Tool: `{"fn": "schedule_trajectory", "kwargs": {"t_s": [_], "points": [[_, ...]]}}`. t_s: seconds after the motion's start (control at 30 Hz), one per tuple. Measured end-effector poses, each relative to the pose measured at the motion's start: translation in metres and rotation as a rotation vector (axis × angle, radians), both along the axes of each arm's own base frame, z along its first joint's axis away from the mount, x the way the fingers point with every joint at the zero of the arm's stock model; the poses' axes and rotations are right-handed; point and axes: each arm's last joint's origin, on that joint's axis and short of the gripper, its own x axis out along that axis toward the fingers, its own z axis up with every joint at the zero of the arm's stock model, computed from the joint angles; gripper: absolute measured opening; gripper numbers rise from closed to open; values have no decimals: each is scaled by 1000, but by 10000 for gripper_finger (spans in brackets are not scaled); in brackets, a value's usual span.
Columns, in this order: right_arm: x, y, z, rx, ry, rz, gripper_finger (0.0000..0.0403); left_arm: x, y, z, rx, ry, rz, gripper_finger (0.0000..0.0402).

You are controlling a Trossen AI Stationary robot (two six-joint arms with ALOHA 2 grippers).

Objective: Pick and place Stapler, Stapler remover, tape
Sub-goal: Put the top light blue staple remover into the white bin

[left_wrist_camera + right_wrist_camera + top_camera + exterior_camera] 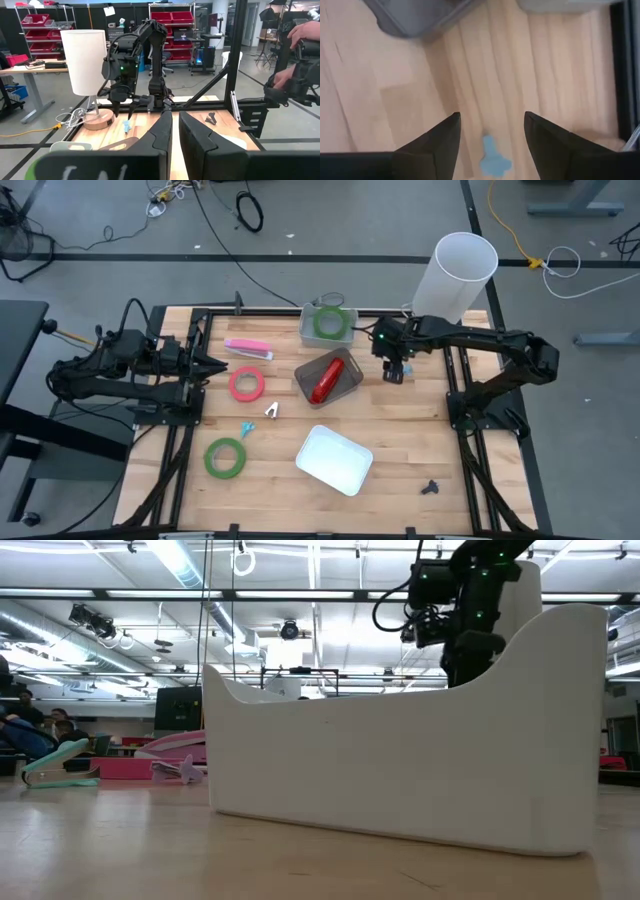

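Observation:
My right gripper (pixel 394 372) hangs open, fingers pointing down, over bare table right of the grey tray (pixel 352 385) that holds a red stapler (pixel 326 379). A small blue object (pixel 493 158) lies on the wood below and between its fingertips (pixel 492 125), untouched. A pink stapler (pixel 248 348), a red-pink tape roll (pixel 246 384), a green tape roll (pixel 226 457), a white stapler remover (pixel 271 410) and a blue one (pixel 245 429) lie flat on the table. Another green tape roll (pixel 328 323) sits in a clear tray. My left gripper (pixel 207 365) waits shut at the left edge.
A white tray (pixel 334 460) lies near the front and fills the low view (pixel 400 770). A white lamp (pixel 455 275) stands at the far right corner. A small black part (pixel 430 487) lies front right. A person's hand (pixel 300 35) shows beyond the table.

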Motion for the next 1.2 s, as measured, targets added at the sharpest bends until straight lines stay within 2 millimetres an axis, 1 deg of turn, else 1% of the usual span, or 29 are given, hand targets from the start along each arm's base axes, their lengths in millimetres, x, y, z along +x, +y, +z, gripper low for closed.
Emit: {"fn": "schedule_trajectory", "kwargs": {"t_s": [0.23,0.3,0.4,0.5,0.67,0.83,0.97,1.03,1.2], "points": [[-6,3,-2,59,43,-161,220,0,0,0,0,0,0,34],[-6,5,-2,54,43,-175,220,0,0,0,0,0,0,34],[-5,7,-2,35,53,-137,220,0,0,0,0,0,0,34],[-5,8,-2,21,75,-58,220,0,0,0,0,0,0,34],[-10,9,-7,32,191,87,220,0,0,0,0,0,0,34],[-15,9,-15,58,317,76,220,0,0,0,0,0,0,34],[-15,9,-18,32,358,70,220,0,0,0,0,0,0,34],[-14,12,-18,6,368,87,220,0,0,0,0,0,0,34],[-9,27,-17,-59,387,139,220,0,0,0,0,0,0,34]]}}
